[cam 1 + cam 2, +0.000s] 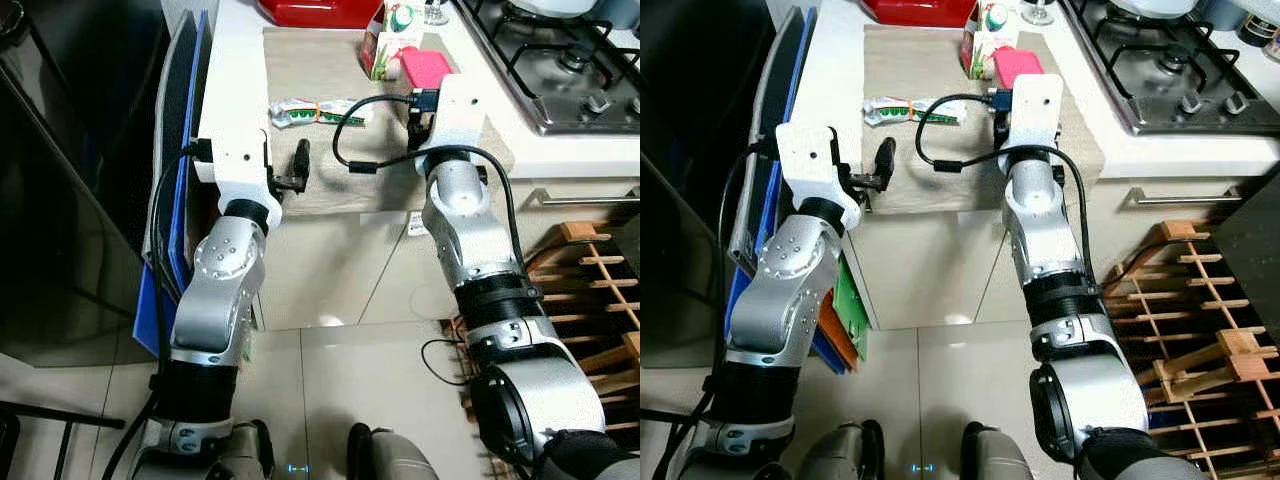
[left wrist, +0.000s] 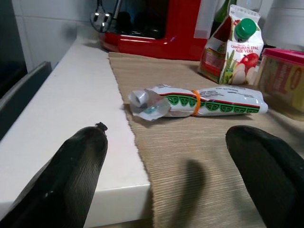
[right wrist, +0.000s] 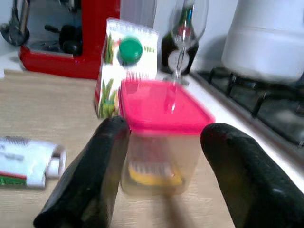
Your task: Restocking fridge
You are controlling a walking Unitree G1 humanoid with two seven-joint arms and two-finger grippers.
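Note:
A rolled packet [image 1: 318, 111] with a green print and an orange band lies on the beige runner [image 1: 340, 170]. Behind it stand a juice carton [image 1: 392, 35] with a green cap and a pink-lidded tub [image 1: 425, 67]. My left gripper [image 2: 168, 142] hovers open over the counter's front edge, pointing at the packet [image 2: 199, 100], still a short way from it. My right gripper [image 3: 166, 128] is open, its black fingers [image 3: 102, 180] either side of the tub [image 3: 161, 137]. I cannot tell if they touch it.
A red appliance [image 1: 320, 10] stands at the back of the white counter [image 1: 235, 90]. A gas hob [image 1: 560, 50] is to the right, with a wine glass [image 3: 185, 38] beside it. A dark fridge [image 1: 60, 200] and blue boards [image 1: 150, 290] are on the left, a wooden rack [image 1: 600, 280] low right.

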